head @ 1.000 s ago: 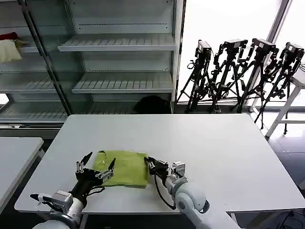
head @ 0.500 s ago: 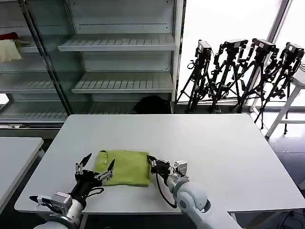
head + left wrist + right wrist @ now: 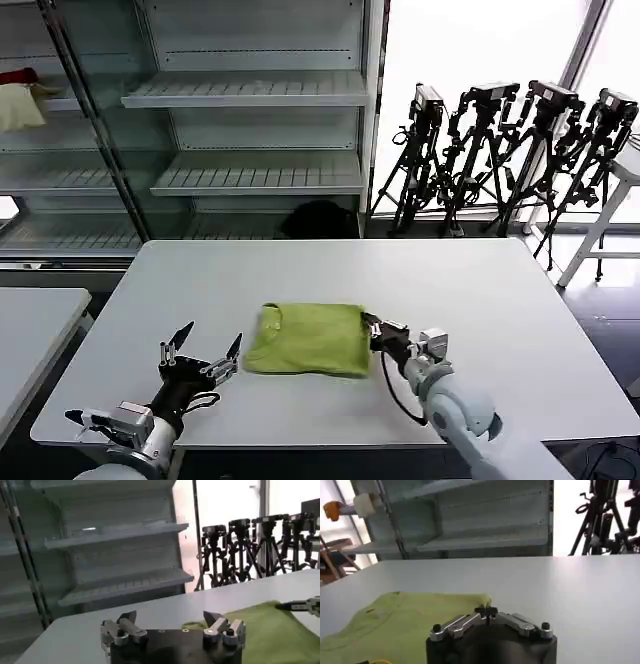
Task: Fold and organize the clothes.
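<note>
The lime yellow-green T-shirt [image 3: 305, 338] lies folded into a rough rectangle near the front middle of the white table [image 3: 480, 290]. My right gripper [image 3: 372, 325] is shut on its right edge, low over the table. In the right wrist view the fingertips [image 3: 486, 612] meet at the corner of the T-shirt [image 3: 410, 620]. My left gripper [image 3: 205, 355] stands open a little to the left of the shirt, apart from it and holding nothing. The left wrist view shows its spread fingers [image 3: 212, 620] with the T-shirt [image 3: 270, 625] beyond them.
Glass-fronted shelves [image 3: 250, 90] stand behind the table, with a cream cloth [image 3: 20, 105] and a red cloth [image 3: 20, 75] at the far left. Camera tripods [image 3: 500, 150] line the back right. A second table [image 3: 30, 320] sits to the left.
My right gripper has pulled the T-shirt to the right, toward the table's middle. The left gripper stayed near the front left, and the shirt now lies apart from it.
</note>
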Controlling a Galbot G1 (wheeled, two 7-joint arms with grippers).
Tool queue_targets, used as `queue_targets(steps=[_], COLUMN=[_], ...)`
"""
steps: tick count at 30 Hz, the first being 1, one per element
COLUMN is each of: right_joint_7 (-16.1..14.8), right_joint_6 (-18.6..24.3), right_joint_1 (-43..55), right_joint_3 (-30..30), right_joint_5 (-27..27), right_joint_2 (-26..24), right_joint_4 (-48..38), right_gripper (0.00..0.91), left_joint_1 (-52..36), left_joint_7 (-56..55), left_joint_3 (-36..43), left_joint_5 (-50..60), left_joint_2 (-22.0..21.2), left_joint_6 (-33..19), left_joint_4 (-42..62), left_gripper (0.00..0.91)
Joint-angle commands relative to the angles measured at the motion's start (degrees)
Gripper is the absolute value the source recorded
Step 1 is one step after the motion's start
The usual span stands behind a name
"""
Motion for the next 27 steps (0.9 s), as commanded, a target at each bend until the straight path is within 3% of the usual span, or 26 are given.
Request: queue_targets(steps=[1, 2, 6, 8, 12, 14, 18, 20, 22, 23, 24, 27], right_joint_7=[-5.7, -5.7, -5.7, -4.2, 4.8, 6.0, 8.1, 9.6, 11.3, 13.7, 14.4, 16.2], right_joint_6=[7.1, 6.8, 5.4, 5.4, 6.7, 7.4, 14.5, 17.3, 22.3, 30.3, 33.3, 38.8], right_joint_1=[2.7, 2.7, -0.6, -2.9, -13.0, -19.6, -41.9, -49.9, -54.2, -58.1, -59.9, -64.4], right_joint_3=[3.8, 3.7, 4.7, 6.4, 16.6, 25.7, 40.2, 44.0, 44.8, 43.2, 42.1, 39.7], right_joint_5=[-8.4, -8.6, -12.6, -12.6, -9.7, -6.7, -5.3, -6.0, -8.0, -14.1, -17.5, -20.1], right_joint_2=[-7.0, -6.8, -7.8, -8.9, -10.8, -11.4, -11.9, -10.4, -8.6, -6.2, -4.9, -3.1], right_joint_4=[-10.4, -10.9, -9.2, -6.7, 2.5, 8.9, 19.9, 23.4, 25.3, 26.3, 26.5, 27.8], right_gripper=[0.081, 0.907, 0.907, 0.907, 0.907, 0.907, 0.907, 0.907, 0.907, 0.907, 0.907, 0.907], left_joint_1=[0.0, 0.0, 0.7, 1.1, 2.3, 3.5, 7.0, 8.7, 9.7, 10.6, 11.6, 14.4], left_joint_7=[0.0, 0.0, -0.3, -0.5, -3.3, -3.4, -4.6, -5.2, -6.0, -5.6, -5.4, -6.2], left_joint_3=[0.3, 0.3, 0.0, -0.1, 1.7, 2.9, 6.8, 8.7, 9.7, 10.2, 10.5, 11.3], left_joint_5=[0.0, 0.0, 0.0, -0.1, 2.4, 4.3, 8.7, 11.3, 12.5, 12.5, 12.8, 14.2], left_joint_2=[-0.3, -0.4, -0.4, -0.6, -1.8, -2.7, -4.6, -5.3, -5.9, -6.7, -7.2, -8.1], left_joint_6=[-0.2, -0.2, -0.2, -0.3, -2.0, -3.0, -7.2, -10.3, -15.4, -19.6, -23.4, -28.5], left_joint_4=[0.1, 0.1, -0.6, -1.4, -3.6, -5.0, -6.8, -5.6, -3.9, -1.5, 0.1, 3.4], left_gripper=[0.907, 0.907, 0.907, 0.907, 0.907, 0.907, 0.907, 0.907, 0.907, 0.907, 0.907, 0.907])
